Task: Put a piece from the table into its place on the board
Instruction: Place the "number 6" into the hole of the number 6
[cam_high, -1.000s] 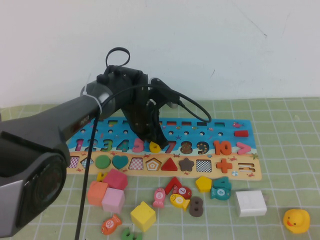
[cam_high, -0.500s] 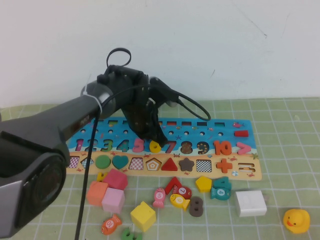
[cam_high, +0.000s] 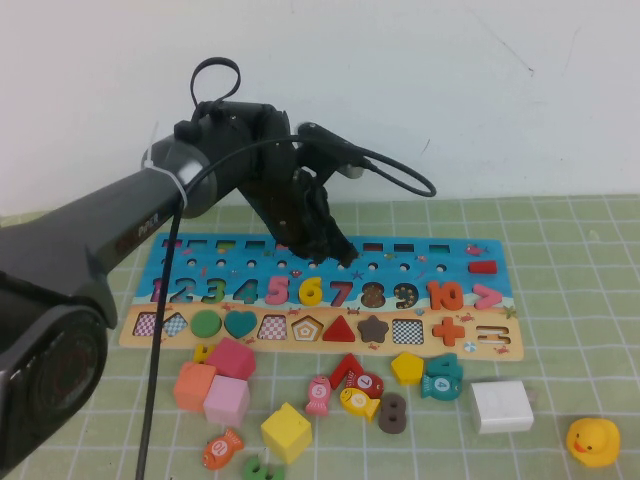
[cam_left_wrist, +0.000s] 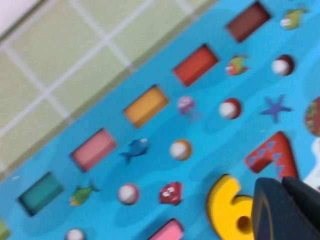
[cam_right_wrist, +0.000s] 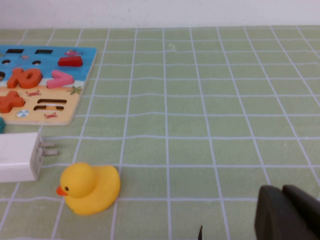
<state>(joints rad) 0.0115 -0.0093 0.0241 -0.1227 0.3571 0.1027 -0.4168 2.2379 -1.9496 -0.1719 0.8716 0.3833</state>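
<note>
The yellow "6" piece (cam_high: 311, 291) lies flat in its place on the board (cam_high: 478, 341), between the pink 5 and the red 7. My left gripper (cam_high: 344, 257) hangs just above and behind it, shut with nothing in it. In the left wrist view the piece (cam_left_wrist: 225, 205) lies uncovered beside the closed left gripper (cam_left_wrist: 281, 187), with the board (cam_left_wrist: 210, 120) filling most of the picture. My right gripper (cam_right_wrist: 281, 192) hovers low over the bare green table (cam_right_wrist: 200, 115) to the right of the board, its fingers pressed together and empty; the high view does not show it.
In front of the board lie loose pieces: a brown 8 (cam_high: 392, 412), a yellow cube (cam_high: 286, 432), a pink cube (cam_high: 227, 399), an orange block (cam_high: 195, 385) and fish shapes. A white charger (cam_high: 502, 405) and a yellow duck (cam_high: 593, 441) sit at the front right.
My left gripper has risen and drawn back toward the board's far edge, off the yellow 6. The 6 stays in its slot and now shows whole.
</note>
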